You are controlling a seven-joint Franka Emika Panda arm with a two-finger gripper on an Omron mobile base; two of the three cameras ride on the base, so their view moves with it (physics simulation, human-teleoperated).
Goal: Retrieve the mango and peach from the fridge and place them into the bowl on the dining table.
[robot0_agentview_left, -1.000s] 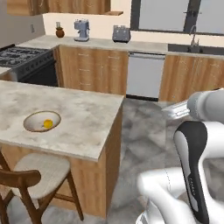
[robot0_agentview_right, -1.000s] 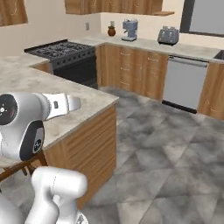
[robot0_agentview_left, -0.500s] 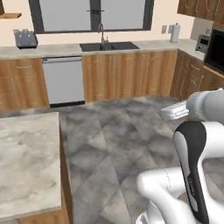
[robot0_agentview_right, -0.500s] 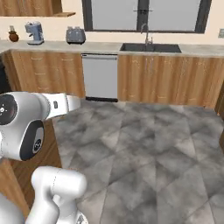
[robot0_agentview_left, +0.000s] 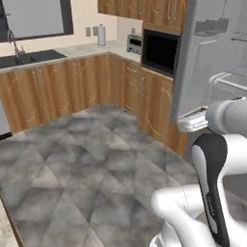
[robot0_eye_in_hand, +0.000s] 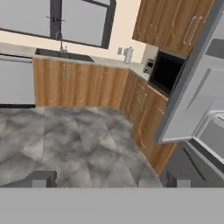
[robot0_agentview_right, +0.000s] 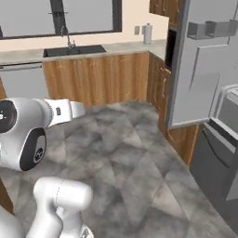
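Note:
The fridge [robot0_agentview_left: 205, 62] stands at the right with one grey door swung open toward me, also seen as the fridge [robot0_agentview_right: 204, 69] and the fridge [robot0_eye_in_hand: 194, 96]. Pale shelves show behind the door, and I cannot make out any fruit on them. The mango, the peach and the bowl are out of view. A thin sliver of the dining table [robot0_agentview_left: 2, 230] shows at the lower left edge. My gripper [robot0_eye_in_hand: 109, 180] is open with nothing between its fingertips [robot0_eye_in_hand: 41, 179], and it points across the floor toward the cabinets beside the fridge.
Wooden base cabinets [robot0_agentview_left: 62, 91] run along the back wall under a sink [robot0_agentview_right: 69, 50] and window. A black built-in oven [robot0_agentview_left: 159, 50] sits left of the fridge, with a paper towel roll [robot0_agentview_left: 101, 35] nearby. Grey marbled floor [robot0_agentview_left: 87, 159] lies open ahead.
The whole picture has swung: the base turned right, so the stove, table and bowl left the views and the sink corner and open fridge came in. The gripper stays open.

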